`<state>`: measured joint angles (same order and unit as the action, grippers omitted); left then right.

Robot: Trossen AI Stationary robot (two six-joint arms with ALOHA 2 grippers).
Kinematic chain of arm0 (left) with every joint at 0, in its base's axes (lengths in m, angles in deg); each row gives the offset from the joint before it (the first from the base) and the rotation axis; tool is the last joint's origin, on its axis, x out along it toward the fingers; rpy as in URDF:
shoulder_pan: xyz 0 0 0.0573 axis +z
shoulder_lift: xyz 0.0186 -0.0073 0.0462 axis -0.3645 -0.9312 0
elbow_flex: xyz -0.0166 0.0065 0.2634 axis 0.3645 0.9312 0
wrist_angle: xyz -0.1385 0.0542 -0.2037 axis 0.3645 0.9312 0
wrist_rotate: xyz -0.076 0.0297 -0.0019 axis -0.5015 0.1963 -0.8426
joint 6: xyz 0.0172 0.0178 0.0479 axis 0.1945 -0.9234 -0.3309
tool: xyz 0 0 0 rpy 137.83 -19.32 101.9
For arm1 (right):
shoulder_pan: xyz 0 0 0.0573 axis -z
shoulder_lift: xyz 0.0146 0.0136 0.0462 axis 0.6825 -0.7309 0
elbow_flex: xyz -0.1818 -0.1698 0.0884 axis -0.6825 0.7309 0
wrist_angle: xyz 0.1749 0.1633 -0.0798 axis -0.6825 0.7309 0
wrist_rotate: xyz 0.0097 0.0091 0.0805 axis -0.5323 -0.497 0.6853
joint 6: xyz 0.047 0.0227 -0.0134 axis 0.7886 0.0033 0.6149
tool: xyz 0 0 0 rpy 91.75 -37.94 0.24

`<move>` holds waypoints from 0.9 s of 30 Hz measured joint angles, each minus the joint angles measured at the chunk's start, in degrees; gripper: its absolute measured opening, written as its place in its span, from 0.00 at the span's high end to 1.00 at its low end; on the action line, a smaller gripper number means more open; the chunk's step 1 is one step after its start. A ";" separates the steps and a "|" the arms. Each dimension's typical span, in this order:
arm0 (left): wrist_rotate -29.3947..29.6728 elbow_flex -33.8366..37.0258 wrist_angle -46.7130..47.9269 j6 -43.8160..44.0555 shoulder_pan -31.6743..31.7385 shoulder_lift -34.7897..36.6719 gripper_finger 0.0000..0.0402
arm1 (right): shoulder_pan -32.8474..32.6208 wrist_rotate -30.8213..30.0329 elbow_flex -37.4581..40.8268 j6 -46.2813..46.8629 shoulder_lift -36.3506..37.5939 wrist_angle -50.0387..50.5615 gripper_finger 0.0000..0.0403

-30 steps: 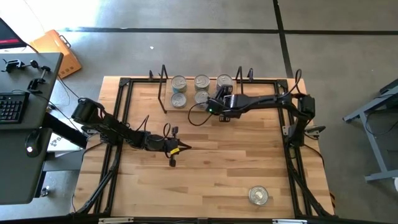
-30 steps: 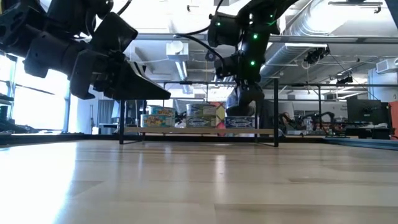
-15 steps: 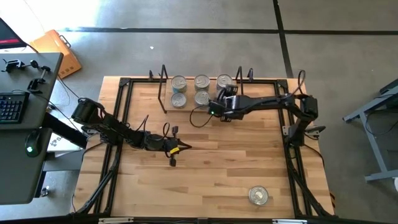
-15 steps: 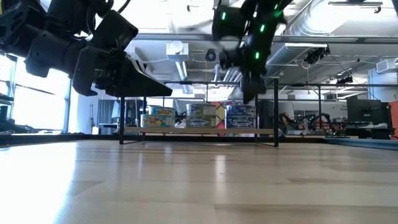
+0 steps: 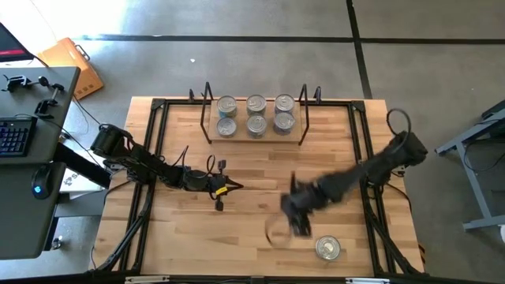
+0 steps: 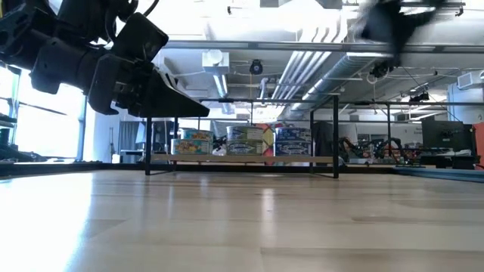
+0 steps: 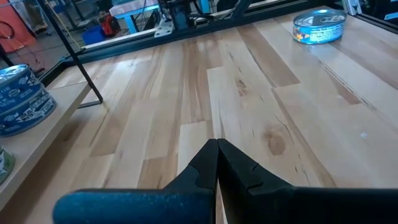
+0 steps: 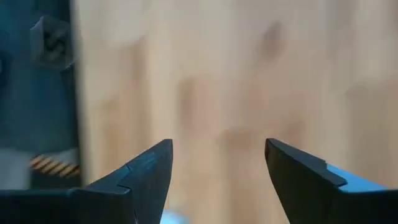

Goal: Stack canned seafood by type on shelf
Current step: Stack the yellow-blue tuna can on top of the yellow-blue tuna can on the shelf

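Observation:
The shelf (image 5: 254, 134) stands at the table's far edge, in the middle. Several silver-topped tins (image 5: 255, 113) stand on its board in two rows of three. They also show in the low view (image 6: 246, 141), and the left wrist view shows two of them stacked (image 7: 22, 99). One more tin (image 5: 327, 248) stands alone on the table near the near right corner; it also shows in the left wrist view (image 7: 319, 26). My right gripper (image 5: 296, 221) is blurred above the table, just left of and beyond this tin. It is open and empty (image 8: 217, 149). My left gripper (image 5: 219, 191) is shut and empty (image 7: 216, 149) over the table's middle left.
A black metal frame (image 5: 158, 106) runs around the tabletop. The shelf's black wire end frames (image 5: 207, 110) rise at its two ends. A desk with a keyboard (image 5: 16, 134) stands off the table's left side. Bare wood (image 5: 260, 170) lies between the shelf and the grippers.
My right gripper has risen off the right-hand tins on the shelf, leaving them standing. It has then swung fast toward the table's near edge, toward the lone tin. My left arm has kept still.

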<state>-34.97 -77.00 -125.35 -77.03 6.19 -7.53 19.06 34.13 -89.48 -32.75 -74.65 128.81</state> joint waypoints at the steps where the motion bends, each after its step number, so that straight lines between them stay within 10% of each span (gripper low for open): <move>1: 0.00 0.00 0.00 0.13 0.00 0.00 1.00 | -2.85 0.44 0.00 4.22 -0.52 0.63 0.39; 13: 0.00 0.00 -0.03 -0.11 -0.22 0.00 1.00 | -23.39 2.62 0.09 49.48 -6.90 5.22 0.67; 21: 0.00 0.00 -0.07 -0.31 -0.24 0.00 1.00 | -21.95 7.29 0.11 40.08 -12.74 7.60 0.98; 27: 0.00 0.00 -0.07 -0.31 -0.24 0.00 1.00 | -15.48 10.54 0.08 25.41 -16.13 7.76 0.97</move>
<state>-34.97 -77.00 -125.42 -77.34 5.95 -7.53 3.58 44.68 -89.40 -7.34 -90.79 136.57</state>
